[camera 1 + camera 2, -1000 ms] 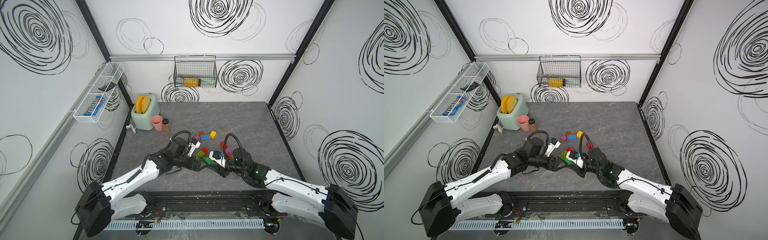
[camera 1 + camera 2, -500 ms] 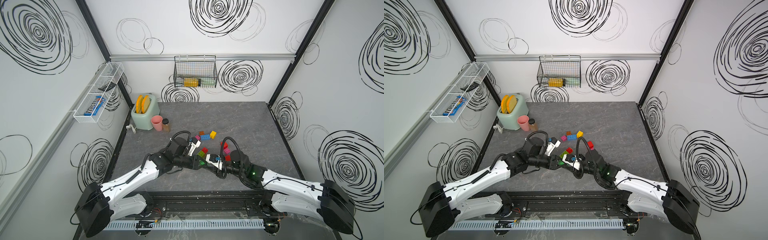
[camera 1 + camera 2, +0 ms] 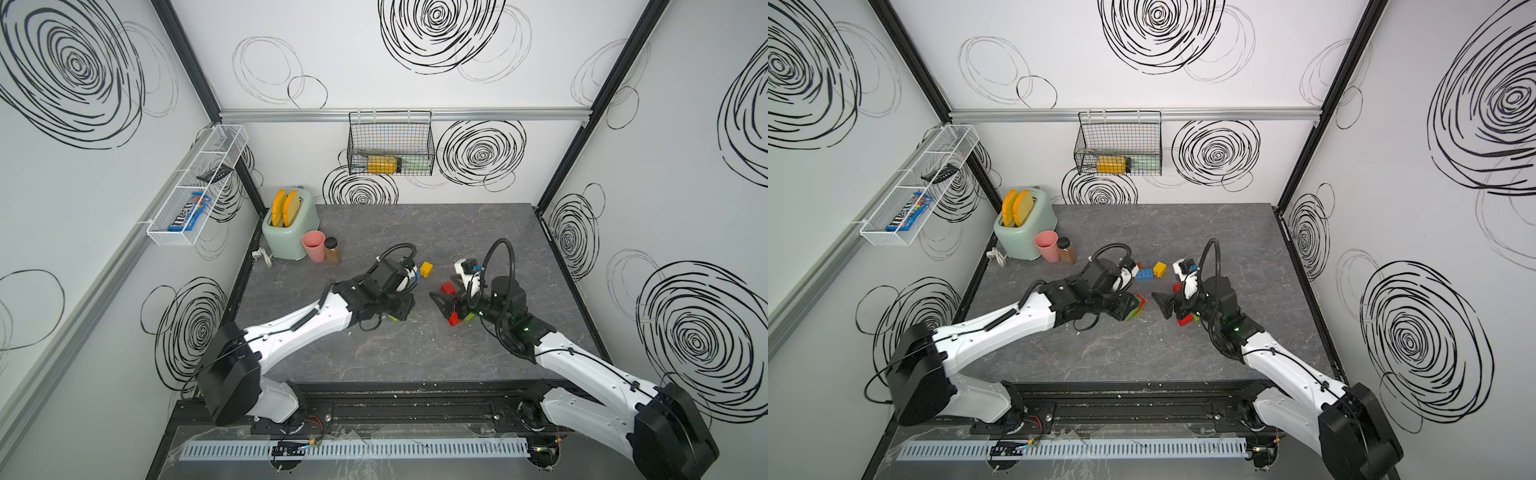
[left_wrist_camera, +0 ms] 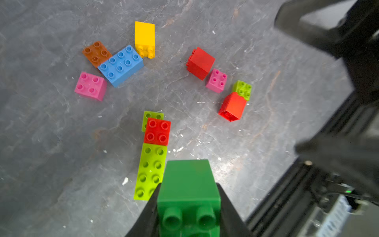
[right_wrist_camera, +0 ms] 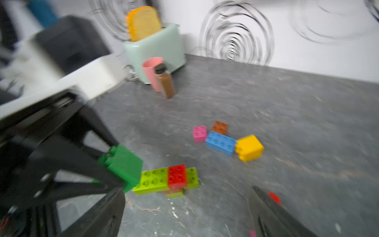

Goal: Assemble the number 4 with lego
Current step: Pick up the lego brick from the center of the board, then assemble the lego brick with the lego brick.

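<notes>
Green plastic fills the left hand [image 4: 188,190]. Its jaws are clenched on the flat sides of a dark green brick [image 4: 187,176], which is carried tilted just above one end of the started piece.

That piece lies near the middle of the desk [image 4: 51,143]. It is a long lime brick [image 4: 150,172] with a red square brick [image 4: 157,131] at its other end, sitting higher. A small lime brick [image 4: 152,115] shows from under the red one. Whether they are pressed tight I cannot tell.

The right hand [image 5: 184,211] is spread wide and looks empty, to the right of the piece.

Farther back lie an orange-brown brick [image 4: 96,53], a long blue brick [image 4: 121,65], a yellow brick [image 4: 144,38] on its side and a pink brick [image 4: 90,86]. By the right hand lie a tipped red brick [image 4: 200,62], a second pink brick [image 4: 216,80], a lime square brick [image 4: 243,89] and another tipped red brick [image 4: 232,106].

I judge the task to be at an early stage. Only one short stroke of the 4 exists, the green brick is not yet seated, and the remaining strokes have to come from the eight loose bricks.
</notes>
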{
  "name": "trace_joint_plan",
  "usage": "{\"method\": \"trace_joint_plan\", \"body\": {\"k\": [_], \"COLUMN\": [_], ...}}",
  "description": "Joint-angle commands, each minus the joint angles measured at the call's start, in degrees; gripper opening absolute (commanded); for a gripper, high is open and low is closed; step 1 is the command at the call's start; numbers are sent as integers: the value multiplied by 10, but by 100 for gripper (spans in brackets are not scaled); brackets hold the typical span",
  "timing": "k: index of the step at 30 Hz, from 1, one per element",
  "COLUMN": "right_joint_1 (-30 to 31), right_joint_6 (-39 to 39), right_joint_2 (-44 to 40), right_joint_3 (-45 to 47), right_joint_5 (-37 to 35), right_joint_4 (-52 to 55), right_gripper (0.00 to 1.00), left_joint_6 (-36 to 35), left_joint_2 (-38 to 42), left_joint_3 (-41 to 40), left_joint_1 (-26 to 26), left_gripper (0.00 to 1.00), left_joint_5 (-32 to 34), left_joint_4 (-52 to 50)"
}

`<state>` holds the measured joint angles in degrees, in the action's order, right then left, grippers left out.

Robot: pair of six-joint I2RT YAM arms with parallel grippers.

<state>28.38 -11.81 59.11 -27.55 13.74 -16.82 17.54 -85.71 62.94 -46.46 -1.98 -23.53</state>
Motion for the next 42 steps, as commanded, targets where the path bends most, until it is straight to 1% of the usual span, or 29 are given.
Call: {"method": "trace_joint_plan", "body": {"k": [1,3,5,7,10,13,20,26,36,42], "right_joint_1": [-63,-106,-133,-147,-154,-155,-156,-156,-155,-155], "right_joint_6": [-134,-146,-149,-146,-118,-107,-93,-85,-82,-80], "right_joint_2": [37,63,85,103,125,141,146,143,144,146], "right_joint_3": [-31,-47,-51,-53,-66,-75,-74,-72,-72,-72], "right_joint_5": [-52,-15,27,54,88,95,122,141,149,152], "right_joint_4": [91,117,117,111,120,128,121,116,114,115], "right_gripper": [97,97,97,97,97,97,97,97,97,97], "left_joint_6": [-80,-103,-128,-146,-157,-165,-172,-176,-190,-211], "left_joint_2": [-76,-122,-161,-186,-198,-200,-209,-212,-200,-198], "left_joint_3": [66,111,147,171,183,191,200,194,186,185], "left_joint_1": [-11,-12,-11,-8,9,28,47,50,60,58], "left_gripper": [0,0,0,0,0,0,0,0,0,0], "left_joint_5": [86,92,93,88,65,39,17,1,-23,-35], "left_joint_4": [-49,-79,-107,-127,-138,-147,-161,-165,-167,-175]}}
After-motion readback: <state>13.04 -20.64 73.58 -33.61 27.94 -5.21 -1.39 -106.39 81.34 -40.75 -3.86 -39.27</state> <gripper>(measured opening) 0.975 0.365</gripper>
